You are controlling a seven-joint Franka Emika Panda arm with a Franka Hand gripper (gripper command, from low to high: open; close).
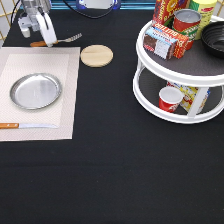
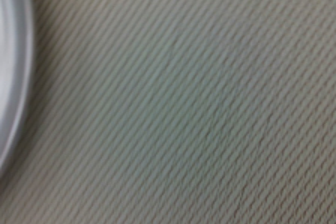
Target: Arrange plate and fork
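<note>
The shiny silver plate [image 1: 36,91] lies near the middle of a beige placemat [image 1: 66,70]. Just beyond the mat's far edge, at the exterior view's top left, my gripper [image 1: 49,42] is shut on the fork [image 1: 67,39]. The fork's tines point to the exterior view's right. Its orange-brown handle sticks out to the left of the fingers. In the wrist view the plate's rim [image 2: 10,100] curves along one edge, and the woven placemat [image 2: 195,110] fills the rest from close by.
A wooden-handled knife [image 1: 27,125] lies along the mat's near edge. A round wooden coaster [image 1: 97,55] sits right of the fork. A white two-tier turntable [image 1: 150,102] at the right carries boxes, cans, a black bowl [image 1: 216,37] and a red cup [image 1: 169,99].
</note>
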